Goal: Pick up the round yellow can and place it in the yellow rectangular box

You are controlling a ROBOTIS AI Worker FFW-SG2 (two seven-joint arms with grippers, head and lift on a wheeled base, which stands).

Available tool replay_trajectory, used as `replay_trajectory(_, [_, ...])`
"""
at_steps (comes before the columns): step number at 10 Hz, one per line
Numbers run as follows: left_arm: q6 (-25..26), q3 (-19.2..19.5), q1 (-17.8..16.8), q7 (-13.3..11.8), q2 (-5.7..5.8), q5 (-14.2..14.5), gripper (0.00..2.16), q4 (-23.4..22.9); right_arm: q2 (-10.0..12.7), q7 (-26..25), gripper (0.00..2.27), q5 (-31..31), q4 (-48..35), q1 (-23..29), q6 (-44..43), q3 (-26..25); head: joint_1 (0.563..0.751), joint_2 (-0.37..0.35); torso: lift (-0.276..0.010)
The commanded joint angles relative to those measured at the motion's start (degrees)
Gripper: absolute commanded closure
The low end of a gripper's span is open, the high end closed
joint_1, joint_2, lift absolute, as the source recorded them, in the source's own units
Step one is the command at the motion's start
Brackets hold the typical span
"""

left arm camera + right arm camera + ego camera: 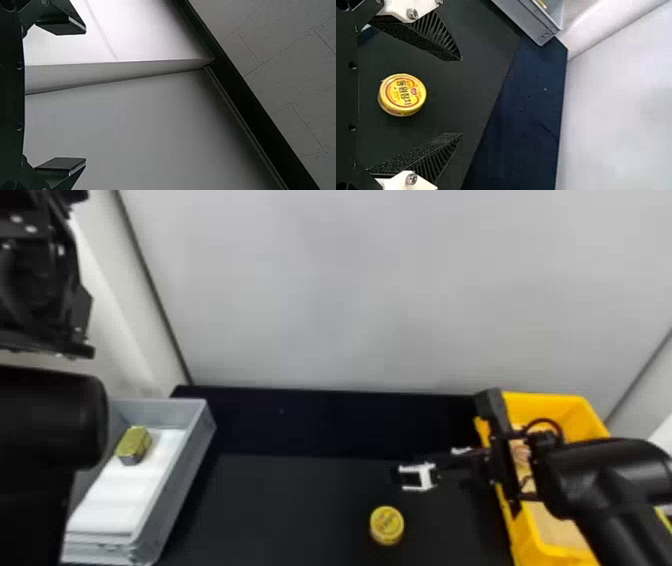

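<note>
Round yellow can (pixel 387 525): on black desk (pixel 280 510)
Yellow rectangular box (pixel 555 410): right of can
Right gripper (pixel 412 471): near can, jaws apart
Left gripper (pixel 52 287): raised, jaws apart

A black tabletop (pixel 280 510) carries the things, in two parts: a broad near part and, along the back, a darker strip, divided by a straight line. A few small pale specks dot the strip. At the left stands a grey bin (pixel 177 485), its long side running front to back. At the right stands the yellow rectangular box (pixel 522 537), also running front to back. Between them, nearer the box and well apart from the bin, the round yellow can (pixel 387 525) lies flat on the near part, its printed top facing up.
</note>
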Motion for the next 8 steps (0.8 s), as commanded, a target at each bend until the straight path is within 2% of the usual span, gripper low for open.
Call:
replay_trajectory(1, [-0.4, -0.2, 0.0, 0.1, 0.07, 0.0, 0.12, 0.2, 2.0, 3.1, 0.12, 6.0, 4.1, -0.6, -1.9, 0.3, 0.663, 0.054, -0.01])
replay_trajectory(4, [-0.8, -0.2, 0.0, 0.1, 0.07, 0.0, 0.12, 0.5, 3.9, 6.0, 0.12, 11.6, 10.8, -1.7, -6.1, 0.9, 0.663, 0.054, -0.01])
replay_trajectory(8, [-1.1, -0.4, -0.2, 0.1, 0.16, 0.0, 0.12, 0.7, 5.4, 5.9, 0.12, 15.8, 15.4, -2.4, -10.2, 1.2, 0.663, 0.054, -0.01])
